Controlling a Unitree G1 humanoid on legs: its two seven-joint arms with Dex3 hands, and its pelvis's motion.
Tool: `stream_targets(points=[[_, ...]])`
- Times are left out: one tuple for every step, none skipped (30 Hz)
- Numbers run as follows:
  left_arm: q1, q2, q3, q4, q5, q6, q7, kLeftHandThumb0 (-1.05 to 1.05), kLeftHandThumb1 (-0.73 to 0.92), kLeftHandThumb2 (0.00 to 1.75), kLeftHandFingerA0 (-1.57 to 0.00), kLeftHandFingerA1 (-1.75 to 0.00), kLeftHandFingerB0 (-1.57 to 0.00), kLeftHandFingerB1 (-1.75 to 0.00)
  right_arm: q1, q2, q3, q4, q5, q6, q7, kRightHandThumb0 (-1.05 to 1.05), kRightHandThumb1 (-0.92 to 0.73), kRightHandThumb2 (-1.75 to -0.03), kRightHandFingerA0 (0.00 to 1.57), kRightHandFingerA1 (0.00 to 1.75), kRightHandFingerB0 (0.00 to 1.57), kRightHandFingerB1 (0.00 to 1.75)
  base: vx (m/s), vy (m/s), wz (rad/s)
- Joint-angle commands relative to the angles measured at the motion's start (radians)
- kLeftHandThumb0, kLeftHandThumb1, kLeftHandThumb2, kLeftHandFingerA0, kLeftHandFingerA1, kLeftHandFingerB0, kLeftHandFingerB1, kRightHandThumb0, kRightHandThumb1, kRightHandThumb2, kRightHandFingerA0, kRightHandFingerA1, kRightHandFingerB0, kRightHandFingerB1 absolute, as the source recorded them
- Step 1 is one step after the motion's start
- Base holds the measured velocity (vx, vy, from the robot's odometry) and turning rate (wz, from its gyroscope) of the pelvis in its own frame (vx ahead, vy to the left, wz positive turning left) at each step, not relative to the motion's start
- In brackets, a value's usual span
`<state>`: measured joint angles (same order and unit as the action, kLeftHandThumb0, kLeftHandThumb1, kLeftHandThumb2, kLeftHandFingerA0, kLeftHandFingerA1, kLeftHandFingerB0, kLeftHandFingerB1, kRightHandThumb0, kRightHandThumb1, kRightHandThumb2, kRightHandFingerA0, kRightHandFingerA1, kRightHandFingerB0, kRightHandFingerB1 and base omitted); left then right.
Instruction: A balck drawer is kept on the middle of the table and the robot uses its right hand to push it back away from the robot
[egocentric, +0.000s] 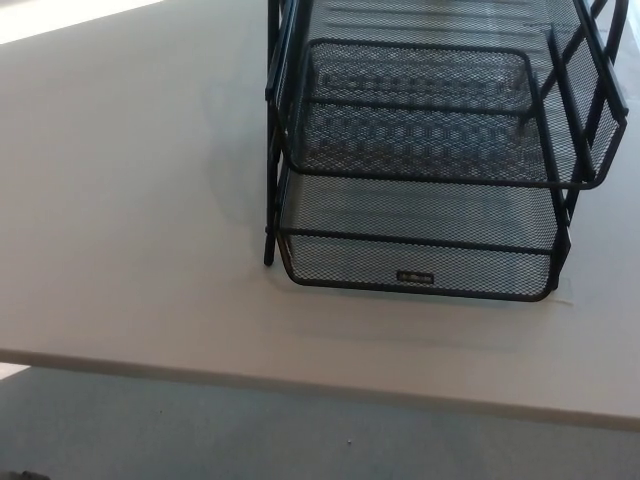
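Black mesh drawer (420, 262) seated in the lowest tier of a stacked wire rack (440, 110), front projecting toward the near desk (130, 200) edge past the tray above. Small label at drawer front centre. Rack standing on the desk. Hands out of frame; finger state not determinable.
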<state>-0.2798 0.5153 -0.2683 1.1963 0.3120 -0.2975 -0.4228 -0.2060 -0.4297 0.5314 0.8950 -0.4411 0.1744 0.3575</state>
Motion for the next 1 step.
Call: stream_targets(points=[[0.002, 0.023, 0.000, 0.009, 0.012, -0.009, -0.007, -0.57, 0.71, 0.63, -0.48, -0.38, -0.34, -0.33, -0.009, 0.005, -0.008, 0.032, -0.018, -0.033, -0.027, -0.52, -0.75, -0.63, 0.49, 0.42, 0.39, 0.35, 0.00, 0.000, 0.00]])
